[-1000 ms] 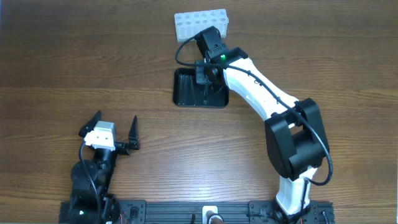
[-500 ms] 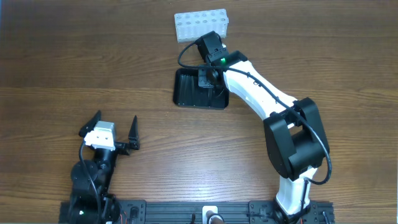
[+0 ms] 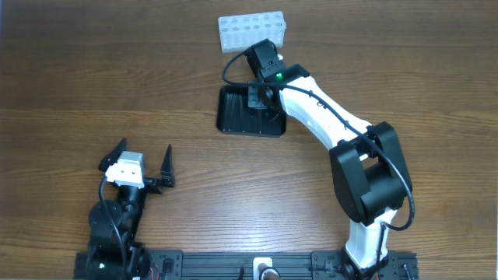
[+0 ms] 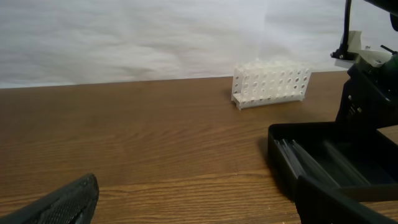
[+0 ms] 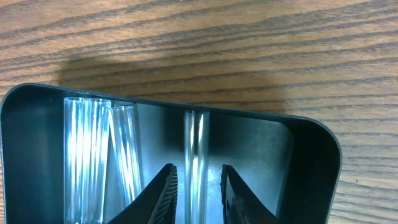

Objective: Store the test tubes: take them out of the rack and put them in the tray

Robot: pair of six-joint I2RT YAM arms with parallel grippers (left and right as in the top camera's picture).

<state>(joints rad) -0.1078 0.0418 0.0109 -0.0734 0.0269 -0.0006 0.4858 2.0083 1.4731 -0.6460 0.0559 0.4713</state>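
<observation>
The right gripper (image 5: 197, 169) hangs low inside the black tray (image 5: 311, 146), its fingers (image 5: 163, 193) parted a little on either side of one clear test tube (image 5: 196, 134). A thin gap shows on each side of the tube, so the fingers are not pinching it. The tube lies lengthwise on the tray floor. Beside it, towards one tray wall, a group of other test tubes (image 5: 99, 155) lies side by side, parallel to it. In the top view the white tube rack (image 3: 250, 31) stands just beyond the tray's far edge on the wooden tabletop (image 3: 389, 62). The left gripper (image 3: 142, 161) sits well apart, near its own base, with its fingers spread wide and holding nothing.
</observation>
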